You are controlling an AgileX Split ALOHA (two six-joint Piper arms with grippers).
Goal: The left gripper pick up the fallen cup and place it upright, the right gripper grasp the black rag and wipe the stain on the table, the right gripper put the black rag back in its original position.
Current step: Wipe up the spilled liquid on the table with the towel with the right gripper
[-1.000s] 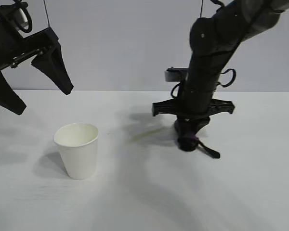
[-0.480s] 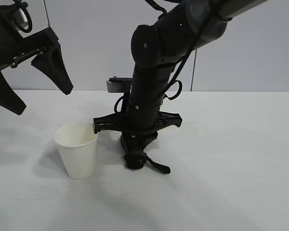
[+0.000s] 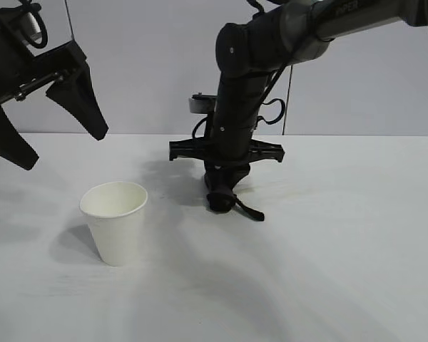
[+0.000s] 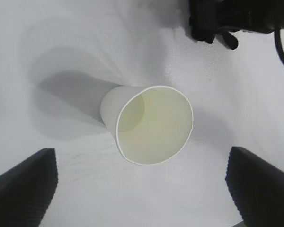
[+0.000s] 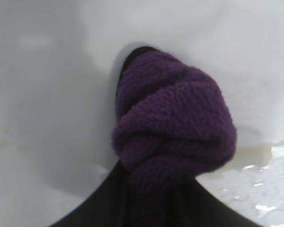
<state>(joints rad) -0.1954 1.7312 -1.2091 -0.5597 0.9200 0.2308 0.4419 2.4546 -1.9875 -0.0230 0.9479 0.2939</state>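
- Right gripper [image 3: 220,201] first: your fingers are clamped on the rag [image 3: 222,201], pointing steeply down and pressing the bundle onto the table [image 3: 357,242].
- Rag close up from your right wrist: the purple bundle [image 5: 173,125] bulges out between your dark fingers, flat against the white top.
- Strap tail [image 3: 250,210] trails from the bundle toward the near right in the exterior view, lying on the table.
- Stain [image 5: 267,175]: a wet, yellowish sheen shows just beside the rag in your right wrist view; from outside you cannot pick it out.
- Cup [image 3: 115,221] stands upright on its base, mouth up, well apart from the rag, nearer the left arm.
- Left gripper [image 3: 60,132] hangs above and behind the cup, jaws spread wide, holding nothing; from its wrist you look straight into the cup [image 4: 149,125].
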